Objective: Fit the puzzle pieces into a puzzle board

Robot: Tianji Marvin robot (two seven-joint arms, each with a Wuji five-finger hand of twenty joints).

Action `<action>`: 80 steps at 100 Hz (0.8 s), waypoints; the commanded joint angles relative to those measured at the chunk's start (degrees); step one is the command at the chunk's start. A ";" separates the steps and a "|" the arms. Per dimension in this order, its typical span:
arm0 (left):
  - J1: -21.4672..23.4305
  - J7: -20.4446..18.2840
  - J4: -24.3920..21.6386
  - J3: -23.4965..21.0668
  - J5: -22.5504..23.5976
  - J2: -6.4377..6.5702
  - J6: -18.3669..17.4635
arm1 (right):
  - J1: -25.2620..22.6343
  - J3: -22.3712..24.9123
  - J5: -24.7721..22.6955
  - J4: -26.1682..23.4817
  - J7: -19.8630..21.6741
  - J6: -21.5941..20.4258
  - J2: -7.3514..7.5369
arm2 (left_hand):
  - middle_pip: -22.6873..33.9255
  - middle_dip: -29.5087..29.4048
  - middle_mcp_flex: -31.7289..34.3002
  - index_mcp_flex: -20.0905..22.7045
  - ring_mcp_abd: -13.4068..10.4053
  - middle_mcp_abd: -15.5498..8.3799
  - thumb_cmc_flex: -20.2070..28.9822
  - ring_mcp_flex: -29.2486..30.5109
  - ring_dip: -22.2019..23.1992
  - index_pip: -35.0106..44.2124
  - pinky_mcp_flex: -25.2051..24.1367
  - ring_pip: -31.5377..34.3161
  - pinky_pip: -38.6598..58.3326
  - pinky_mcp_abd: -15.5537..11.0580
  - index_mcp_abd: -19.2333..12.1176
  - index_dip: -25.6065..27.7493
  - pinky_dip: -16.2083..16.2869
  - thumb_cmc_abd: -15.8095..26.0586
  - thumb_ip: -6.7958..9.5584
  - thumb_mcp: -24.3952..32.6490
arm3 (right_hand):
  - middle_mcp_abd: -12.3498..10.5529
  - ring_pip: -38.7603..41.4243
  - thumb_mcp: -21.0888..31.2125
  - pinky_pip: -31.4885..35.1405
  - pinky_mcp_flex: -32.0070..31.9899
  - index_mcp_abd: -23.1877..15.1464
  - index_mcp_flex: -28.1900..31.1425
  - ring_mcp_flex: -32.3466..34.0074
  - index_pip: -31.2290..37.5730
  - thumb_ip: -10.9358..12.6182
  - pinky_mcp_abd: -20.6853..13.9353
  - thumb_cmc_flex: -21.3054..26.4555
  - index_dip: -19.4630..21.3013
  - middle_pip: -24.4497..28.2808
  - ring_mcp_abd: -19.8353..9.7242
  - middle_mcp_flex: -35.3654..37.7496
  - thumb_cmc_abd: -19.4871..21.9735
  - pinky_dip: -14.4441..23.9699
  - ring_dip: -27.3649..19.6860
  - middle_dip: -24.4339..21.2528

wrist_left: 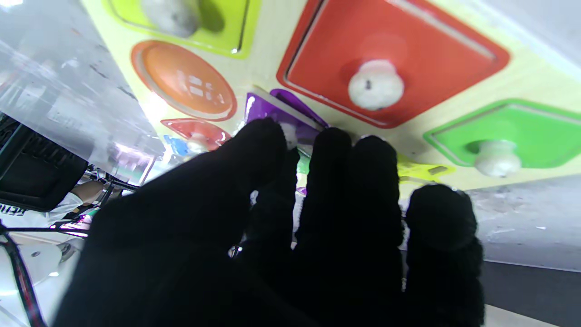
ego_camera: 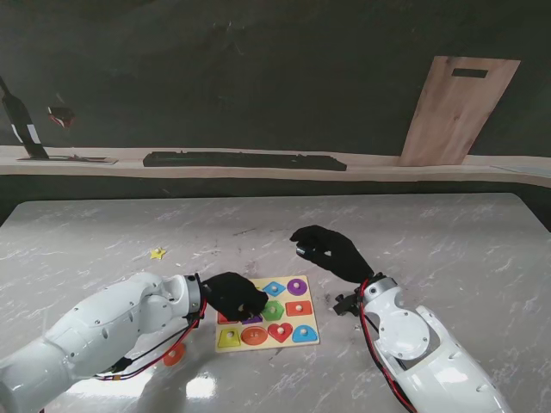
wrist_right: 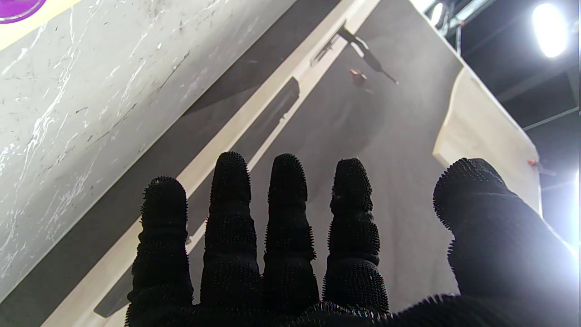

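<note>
Our marble-patterned table [ego_camera: 448,232] carries the pale wooden puzzle board [ego_camera: 312,337], near us at center. Our right hand [ego_camera: 331,251], black-gloved, hovers flat just right of it, 5 fingers spread, holding nothing. Our left hand [ego_camera: 232,294] covers the board's left edge, fingertips [wrist_left: 333,145] pinching a tilted glossy purple piece [wrist_left: 268,111].

A pale marble-patterned surface [ego_camera: 448,249] with grey veins fills the foreground, glossy enough to catch white glare at about 7 o'clock. Beyond its far edge runs a light wooden ledge [ego_camera: 370,168] against a dark grey wall [ego_camera: 258,77], carrying a long black bar [ego_camera: 245,160] at 12 o'clock. A wooden board [ego_camera: 456,107] leans there at 2 o'clock, and a bright ceiling lamp [wrist_right: 550,29] shows in the right wrist view.
</note>
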 commanded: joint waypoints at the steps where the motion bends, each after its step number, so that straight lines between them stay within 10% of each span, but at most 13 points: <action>1: -0.49 0.10 0.52 0.42 -0.06 -0.18 -0.29 | -0.32 -0.13 -0.14 -0.31 -0.05 0.10 -0.25 | -0.51 0.36 -0.75 -1.84 -3.61 0.00 0.81 -0.74 1.08 2.34 -0.01 -0.52 1.05 -6.29 -1.64 1.32 0.01 0.86 0.73 0.15 | -0.08 0.74 -1.17 0.85 -0.48 -1.84 0.62 0.94 -1.25 1.43 0.47 0.39 0.51 0.11 0.20 1.12 1.02 0.50 0.49 0.31; 80: -3.53 3.32 3.32 5.03 2.52 -0.49 -0.82 | -0.24 -0.13 -0.15 -0.19 0.04 0.04 -0.23 | -0.86 1.56 -3.60 -4.36 -3.48 -0.36 2.61 -3.41 1.72 2.39 -2.33 -1.46 -0.78 -6.67 -2.76 2.36 0.12 3.14 0.27 -2.90 | -0.03 0.75 -1.20 0.85 -0.49 -1.81 0.60 0.97 -1.24 1.42 0.48 0.39 0.48 0.10 0.25 1.14 0.96 0.49 0.49 0.30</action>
